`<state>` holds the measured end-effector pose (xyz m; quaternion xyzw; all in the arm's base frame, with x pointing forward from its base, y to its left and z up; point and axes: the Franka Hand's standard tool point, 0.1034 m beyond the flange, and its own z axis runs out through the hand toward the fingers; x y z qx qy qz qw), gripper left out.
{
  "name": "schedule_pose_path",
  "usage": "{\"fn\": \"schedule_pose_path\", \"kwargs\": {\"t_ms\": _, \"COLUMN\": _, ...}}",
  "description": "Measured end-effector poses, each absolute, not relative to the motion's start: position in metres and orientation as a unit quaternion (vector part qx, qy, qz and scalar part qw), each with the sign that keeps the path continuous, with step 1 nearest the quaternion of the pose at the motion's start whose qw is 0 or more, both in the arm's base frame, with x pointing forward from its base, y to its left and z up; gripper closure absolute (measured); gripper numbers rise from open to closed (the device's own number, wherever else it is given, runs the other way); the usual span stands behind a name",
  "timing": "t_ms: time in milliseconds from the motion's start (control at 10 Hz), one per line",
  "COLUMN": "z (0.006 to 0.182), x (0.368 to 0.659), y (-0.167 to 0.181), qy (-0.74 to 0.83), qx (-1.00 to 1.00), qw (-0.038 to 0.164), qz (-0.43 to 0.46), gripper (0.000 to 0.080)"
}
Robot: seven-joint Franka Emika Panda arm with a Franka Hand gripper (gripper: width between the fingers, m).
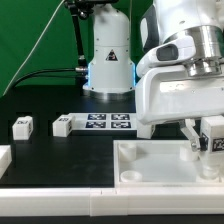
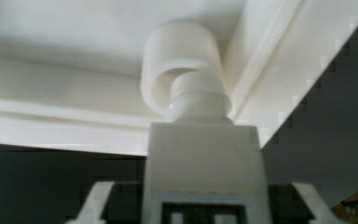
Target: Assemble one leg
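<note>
Exterior view: at three o'clock the gripper [image 1: 205, 140] pinches the leg [image 1: 213, 142] over the tray's [image 1: 150, 165] near right corner. The table [image 1: 60, 150] offers open room toward nine o'clock, past two loose blocks [image 1: 22, 126].

Wrist view: the leg's peg [image 2: 181, 75] meets the tray's round socket [image 2: 87, 95]. Seating looks underway. Next, probably a straight press, with the rim crowding close.

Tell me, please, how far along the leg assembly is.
Done: the leg is gripped in the pincer. In hand: it is held at a corner of the tray; whether it has entered a socket is unclear. Left: seating it and letting go. Two more blocks lie loose left of the marker board in the exterior view.
</note>
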<state>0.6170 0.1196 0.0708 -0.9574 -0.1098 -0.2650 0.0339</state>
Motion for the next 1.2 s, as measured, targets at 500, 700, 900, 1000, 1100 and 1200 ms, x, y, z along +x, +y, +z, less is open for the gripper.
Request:
{"fn": "schedule_pose_path", "kwargs": {"t_ms": 500, "z": 0.059, "x": 0.615, "y": 0.117, "qy": -0.109, "qx": -0.956, "qw": 0.032, "qz": -0.269, "gripper": 0.0508}}
{"fn": "schedule_pose_path", "kwargs": {"t_ms": 700, "z": 0.059, "x": 0.616, "y": 0.118, "qy": -0.11, "qx": -0.954, "qw": 0.032, "qz": -0.277, "gripper": 0.0508}}
{"fn": "schedule_pose_path", "kwargs": {"t_ms": 900, "z": 0.059, "x": 0.616, "y": 0.118, "qy": -0.11, "qx": -0.954, "qw": 0.032, "qz": -0.277, "gripper": 0.0508}}
{"fn": "schedule_pose_path", "kwargs": {"t_ms": 1000, "z": 0.059, "x": 0.616, "y": 0.118, "qy": -0.11, "qx": -0.954, "qw": 0.032, "qz": -0.277, "gripper": 0.0508}}
{"fn": "schedule_pose_path", "kwargs": {"t_ms": 1100, "z": 0.059, "x": 0.616, "y": 0.118, "qy": -0.11, "qx": -0.954, "qw": 0.032, "qz": -0.276, "gripper": 0.0427}}
{"fn": "schedule_pose_path", "kwargs": {"t_ms": 1200, "z": 0.059, "x": 0.616, "y": 0.118, "qy": -0.11, "qx": -0.954, "qw": 0.032, "qz": -0.276, "gripper": 0.028}}
